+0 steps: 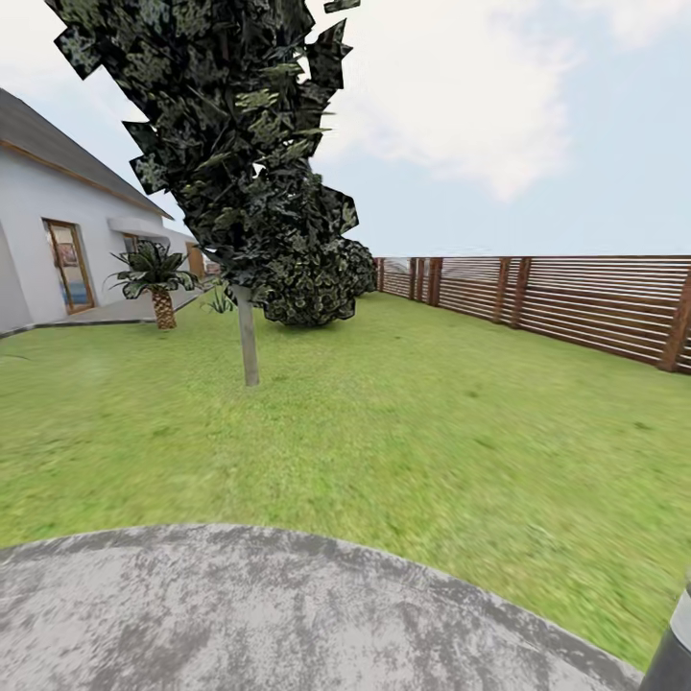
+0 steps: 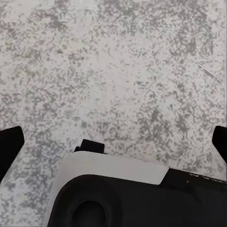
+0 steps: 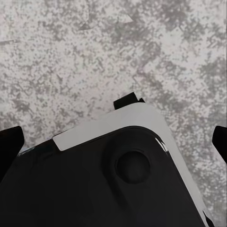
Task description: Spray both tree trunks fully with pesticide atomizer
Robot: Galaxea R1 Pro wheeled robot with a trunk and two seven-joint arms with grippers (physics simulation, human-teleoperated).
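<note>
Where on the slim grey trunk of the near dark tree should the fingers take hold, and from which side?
Probably the bare stretch of the trunk below the foliage, approached level from the open lawn side. There it is an upright, slim column that stands free, so a sideways pinch should fit.

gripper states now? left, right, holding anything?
Left gripper: open, empty, over the grey paving.
Right gripper: open, empty, over the same paving.

Black base, white rim, black claw fingers
</note>
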